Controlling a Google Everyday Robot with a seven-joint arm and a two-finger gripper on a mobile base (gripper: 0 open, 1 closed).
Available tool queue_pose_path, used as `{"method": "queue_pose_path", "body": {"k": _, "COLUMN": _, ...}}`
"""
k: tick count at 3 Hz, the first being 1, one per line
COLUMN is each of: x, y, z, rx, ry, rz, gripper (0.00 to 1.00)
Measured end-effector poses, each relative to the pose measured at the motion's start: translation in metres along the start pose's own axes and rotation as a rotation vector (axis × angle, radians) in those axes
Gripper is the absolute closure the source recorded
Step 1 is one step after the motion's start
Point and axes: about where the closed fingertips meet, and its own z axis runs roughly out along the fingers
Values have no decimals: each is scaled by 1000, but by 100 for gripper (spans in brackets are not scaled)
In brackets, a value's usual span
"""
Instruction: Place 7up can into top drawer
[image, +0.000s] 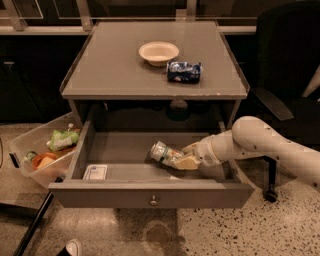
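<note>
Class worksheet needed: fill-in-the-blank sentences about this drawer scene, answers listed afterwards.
The gripper is letting go of the 7up can inside the top drawer, which stands ___.
On the table, the dark blue can lies beside a pale ___.
The drawer's front carries one small round ___.
Missing words: open; bowl; knob.

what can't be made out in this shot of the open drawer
Camera view:
- Pale green and white 7up can: its right part is covered by the gripper, inside the open grey top drawer; whether it rests on the drawer floor is unclear.
- Small white card in the drawer's front left corner: print too small.
- Dark blue and white can on the grey table: label blurred.
- White robot arm: cut off by the right edge.
</note>
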Motion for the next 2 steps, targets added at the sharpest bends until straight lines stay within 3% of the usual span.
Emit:
{"method": "queue_pose_path", "body": {"k": 1, "x": -1, "y": 0, "z": -1, "rx": 0, "ry": 0, "rz": 0, "gripper": 63}}
{"method": "queue_pose_path", "body": {"k": 2, "x": -7, "y": -12, "z": -9, "rx": 65, "ry": -46, "rz": -20, "gripper": 40}}
